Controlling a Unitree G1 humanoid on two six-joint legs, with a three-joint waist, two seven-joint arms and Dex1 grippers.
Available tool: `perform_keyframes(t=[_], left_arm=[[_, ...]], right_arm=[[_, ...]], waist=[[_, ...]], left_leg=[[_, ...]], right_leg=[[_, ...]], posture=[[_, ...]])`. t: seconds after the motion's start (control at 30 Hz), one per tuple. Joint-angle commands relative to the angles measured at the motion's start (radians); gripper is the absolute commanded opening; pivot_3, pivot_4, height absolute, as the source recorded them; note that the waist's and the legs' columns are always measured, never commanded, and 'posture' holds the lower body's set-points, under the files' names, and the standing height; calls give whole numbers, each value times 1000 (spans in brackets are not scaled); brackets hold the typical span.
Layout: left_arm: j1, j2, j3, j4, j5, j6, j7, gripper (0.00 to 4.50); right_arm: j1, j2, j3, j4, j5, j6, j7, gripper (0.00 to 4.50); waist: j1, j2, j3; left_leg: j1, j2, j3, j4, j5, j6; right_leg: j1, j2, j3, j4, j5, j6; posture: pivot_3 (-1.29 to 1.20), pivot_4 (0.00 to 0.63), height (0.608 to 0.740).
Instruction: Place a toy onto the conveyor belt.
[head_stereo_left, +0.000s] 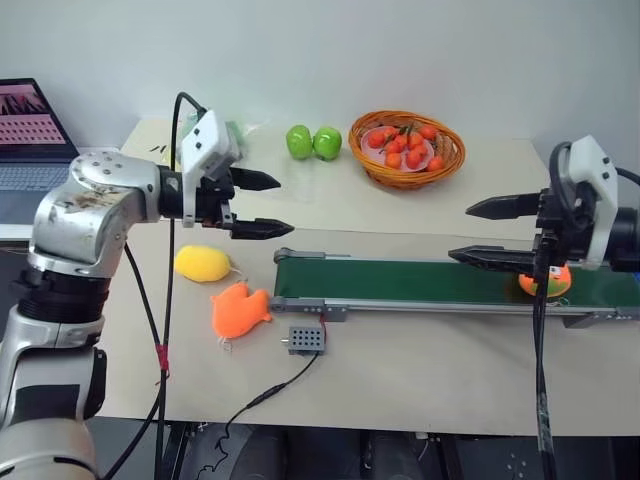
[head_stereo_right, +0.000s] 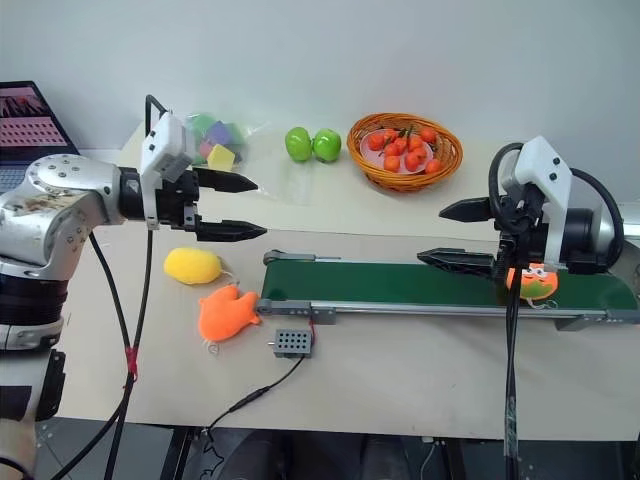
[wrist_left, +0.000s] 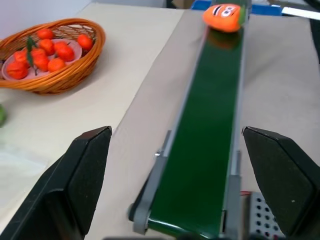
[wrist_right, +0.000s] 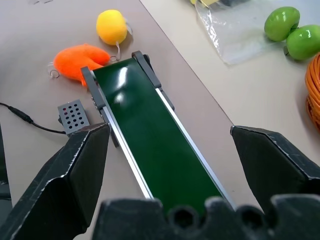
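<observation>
Toy (wrist_left: 225, 17) sits on the conveyor belt (head_stereo_left: 400, 281) near its right end, partly hidden behind the right gripper (head_stereo_left: 490, 232) in head views. Both grippers hang open and empty above the counter (head_stereo_left: 420, 360); left gripper (head_stereo_left: 262, 204) over the belt's left end. Laptop (head_stereo_left: 30, 140) cut off at the frame edge.

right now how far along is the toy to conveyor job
Looks done: the toy sits on the conveyor belt, near its right end. In hand: nothing; the left gripper and right gripper are both open and empty. Left: nothing evident beyond pulling the arms away.
</observation>
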Motion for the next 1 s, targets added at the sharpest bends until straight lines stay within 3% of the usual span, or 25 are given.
perform_keyframes(t=[0.03, 0.27, 1.0], left_arm=[[-50, -10, 17, -6, -1, -17, -11, 4470], [-77, -52, 31, 19, -5, -11, 3, 4470], [-78, -56, 38, -22, -9, -21, 19, 4470]], right_arm=[[-16, -5, -24, -1, -5, -25, -6, 4500], [-10, -7, -24, 7, -8, -27, -5, 4500], [35, -2, -55, -12, -10, -41, -30, 4500]], waist=[[0, 0, 0], [0, 0, 0], [0, 0, 0]], left_leg=[[0, 0, 0, 0, 0, 0], [0, 0, 0, 1, 0, 0], [-1, 0, 0, 3, 0, 1]], right_leg=[[0, 0, 0, 0, 0, 0], [0, 0, 0, 0, 0, 0], [0, 0, 0, 1, 0, 0]], posture=[[0, 150, 738], [0, 150, 738], [0, 150, 738]])
